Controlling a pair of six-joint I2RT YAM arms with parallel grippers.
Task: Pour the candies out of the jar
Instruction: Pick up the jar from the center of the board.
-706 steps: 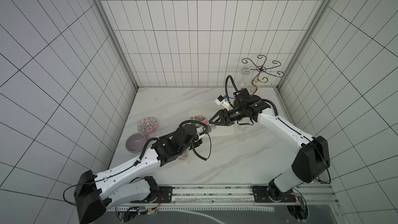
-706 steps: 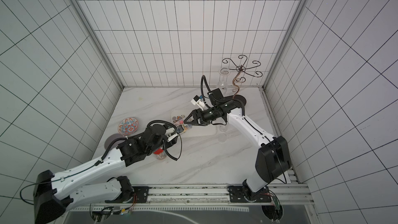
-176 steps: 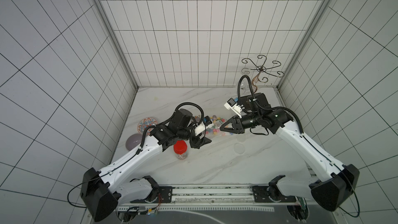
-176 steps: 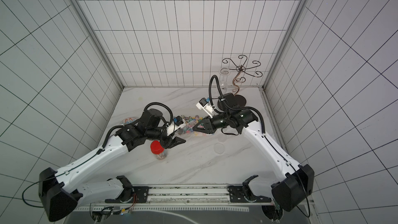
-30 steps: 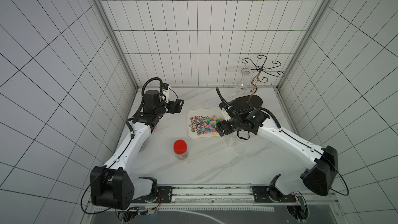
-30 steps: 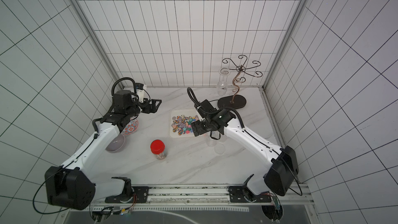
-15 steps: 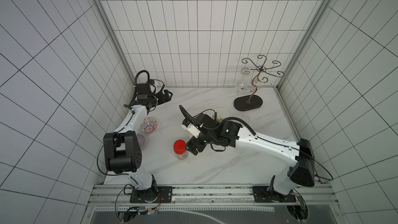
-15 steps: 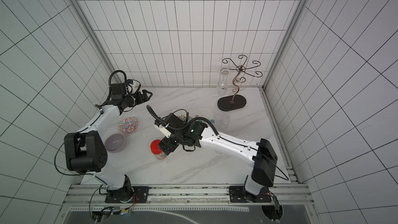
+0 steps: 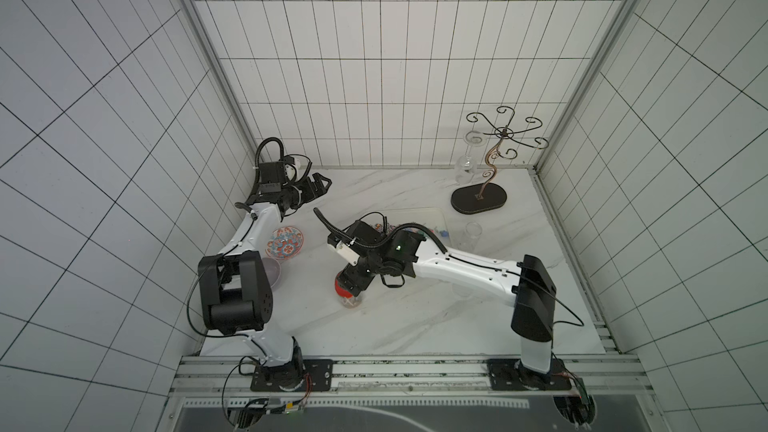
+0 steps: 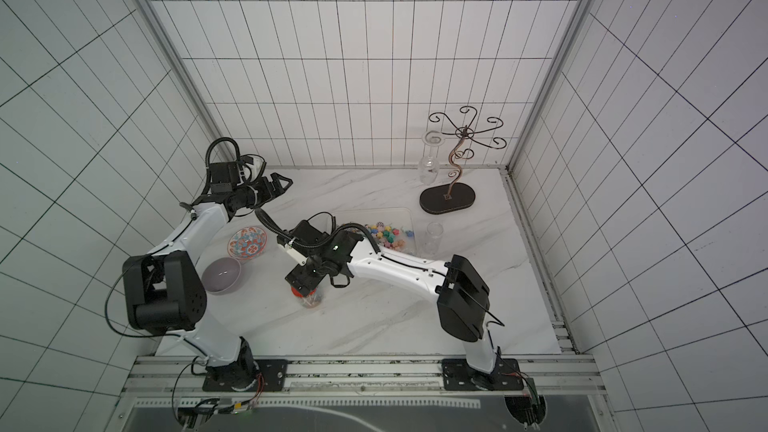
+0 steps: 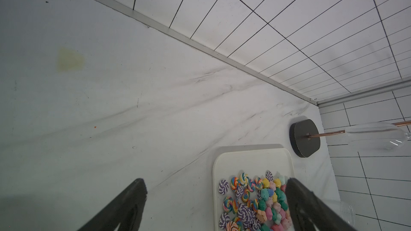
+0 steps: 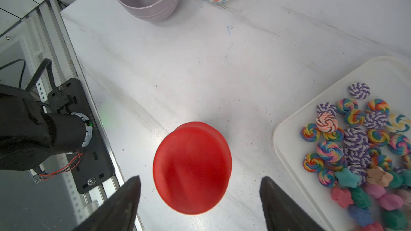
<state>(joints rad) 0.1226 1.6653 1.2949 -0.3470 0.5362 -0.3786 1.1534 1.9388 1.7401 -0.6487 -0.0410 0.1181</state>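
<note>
Swung over from the tray (image 12: 378, 72), the right gripper (image 12: 200, 179) hangs wide above the capped jar (image 9: 348, 295) near the bench's (image 9: 415, 326) front edge, candies (image 12: 355, 138) on the tray, left gripper (image 9: 320, 184) wide: next, descend and clamp.

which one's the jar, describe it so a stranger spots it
Find the white tray of candies. Beside it, under the open right hand, stands a small clear jar. Its red lid sets it apart from the lilac bowl, the patterned bowl and the lidless glass.
</note>
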